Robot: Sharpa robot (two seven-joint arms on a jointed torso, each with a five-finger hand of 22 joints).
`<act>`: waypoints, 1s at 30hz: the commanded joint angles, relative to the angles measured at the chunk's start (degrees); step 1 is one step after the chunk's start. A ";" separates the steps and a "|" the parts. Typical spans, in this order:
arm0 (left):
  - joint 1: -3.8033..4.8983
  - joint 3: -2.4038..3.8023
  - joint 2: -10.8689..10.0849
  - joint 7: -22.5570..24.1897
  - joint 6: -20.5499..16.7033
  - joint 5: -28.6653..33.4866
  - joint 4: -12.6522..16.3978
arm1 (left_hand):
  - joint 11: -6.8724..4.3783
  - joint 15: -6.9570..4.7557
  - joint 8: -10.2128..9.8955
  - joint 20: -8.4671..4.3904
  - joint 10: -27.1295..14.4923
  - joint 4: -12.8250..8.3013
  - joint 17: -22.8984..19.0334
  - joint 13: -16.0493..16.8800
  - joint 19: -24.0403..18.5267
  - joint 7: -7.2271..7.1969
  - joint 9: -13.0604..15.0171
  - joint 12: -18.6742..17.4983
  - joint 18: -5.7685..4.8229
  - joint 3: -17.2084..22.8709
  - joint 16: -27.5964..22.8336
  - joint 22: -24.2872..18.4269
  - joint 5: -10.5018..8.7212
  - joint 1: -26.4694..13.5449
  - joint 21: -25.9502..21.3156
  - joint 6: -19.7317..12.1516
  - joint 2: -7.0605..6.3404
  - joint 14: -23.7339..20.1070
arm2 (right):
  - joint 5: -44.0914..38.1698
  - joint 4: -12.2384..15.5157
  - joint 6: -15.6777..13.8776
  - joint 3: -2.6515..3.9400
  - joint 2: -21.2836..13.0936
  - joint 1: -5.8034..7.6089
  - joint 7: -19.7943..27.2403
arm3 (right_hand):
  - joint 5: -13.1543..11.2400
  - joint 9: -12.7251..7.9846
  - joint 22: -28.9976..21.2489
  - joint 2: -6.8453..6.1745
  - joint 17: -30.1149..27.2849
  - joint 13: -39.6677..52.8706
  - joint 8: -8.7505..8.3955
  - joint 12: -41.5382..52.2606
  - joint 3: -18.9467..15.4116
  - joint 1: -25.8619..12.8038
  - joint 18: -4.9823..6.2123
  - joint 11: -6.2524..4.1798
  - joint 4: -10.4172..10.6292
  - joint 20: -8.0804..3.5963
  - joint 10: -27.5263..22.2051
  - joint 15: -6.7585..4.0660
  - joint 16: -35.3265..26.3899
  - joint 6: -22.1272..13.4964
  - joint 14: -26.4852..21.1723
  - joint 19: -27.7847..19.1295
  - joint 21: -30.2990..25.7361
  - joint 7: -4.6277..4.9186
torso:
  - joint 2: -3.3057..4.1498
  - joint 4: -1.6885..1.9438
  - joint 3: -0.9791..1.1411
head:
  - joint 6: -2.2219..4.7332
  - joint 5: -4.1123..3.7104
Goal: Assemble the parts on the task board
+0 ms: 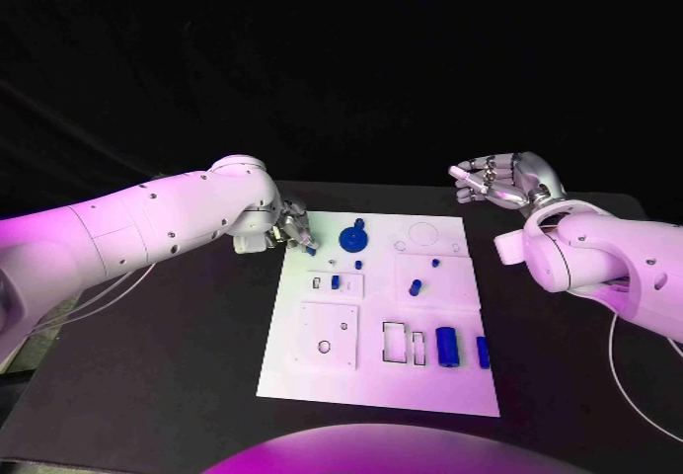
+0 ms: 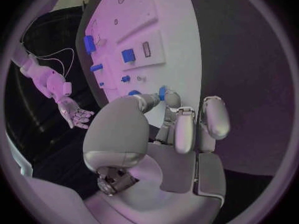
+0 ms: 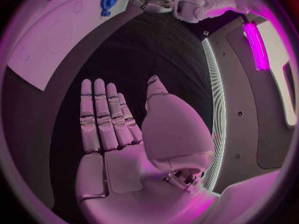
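The task board (image 1: pixel 373 390), a white plate, lies in the middle of the black table (image 1: pixel 157 375), its long side running away from the robot. The left hand (image 1: pixel 289 229) sits at the board's far left corner, and pinches a small blue part (image 2: pixel 162 92) between the thumb and a fingertip, right at the board's edge. The right hand (image 1: pixel 501 181) is lifted over the table beyond the far right corner of the board, grasping nothing, fingers straight and side by side with the thumb apart. On the board, a blue gear (image 1: pixel 353 236) lies near the far edge, close to the left hand. Two upright blue blocks (image 1: pixel 451 347) stand side by side near the right edge. A small blue peg (image 1: pixel 416 288) sits around the middle, with smaller blue bits near it.
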 commanded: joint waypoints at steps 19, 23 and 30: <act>-0.27 0.46 -9.44 0.77 -8.90 8.44 13.85 | -0.25 -0.37 1.58 -0.39 1.76 -8.07 4.21 1.14 1.14 -0.30 2.14 0.70 0.29 10.14 0.61 1.50 0.39 -2.29 0.87 0.14 -1.15 2.72 | -0.65 -0.16 1.32 0.01 -0.02 -0.08 0.48 | 0.13 -0.10 -0.14 0.42 -0.12 -0.10 -0.28 0.36 -0.51 0.20 0.69 -0.10 -0.05 0.09 -0.38 -0.10 -0.28 0.47 -0.34 -0.34 -0.28 1.48 | -0.09 0.07 0.04 | -0.40 0.51; -0.76 0.46 -11.44 0.99 -11.20 6.19 17.47 | -0.34 -0.45 1.74 -0.45 2.00 -8.30 4.41 1.18 1.33 -0.39 2.22 0.77 0.25 10.54 0.71 1.74 0.39 -2.49 0.99 0.23 -1.35 2.82 | -0.65 -0.19 1.39 0.00 -0.04 -0.14 0.44 | 0.12 -0.10 -0.18 0.49 -0.14 -0.10 -0.28 0.37 -0.56 0.20 0.69 -0.10 -0.05 0.09 -0.39 -0.10 -0.29 0.48 -0.34 -0.34 -0.28 1.48 | -0.12 0.05 -0.05 | -0.47 0.64; -1.56 0.38 -12.81 1.25 -13.54 1.82 20.23 | -0.48 -0.57 2.04 -0.56 2.65 -8.59 4.92 1.74 1.92 -0.53 2.35 1.11 0.08 11.13 0.94 2.54 0.32 -2.79 1.35 0.43 -1.70 3.04 | -0.65 -0.27 1.45 0.00 -0.07 -0.25 0.45 | 0.12 -0.10 -0.18 0.49 -0.14 -0.10 -0.28 0.37 -0.56 0.20 0.69 -0.10 -0.05 0.09 -0.39 -0.10 -0.29 0.48 -0.34 -0.34 -0.28 1.48 | -0.16 0.14 -0.07 | -0.61 0.88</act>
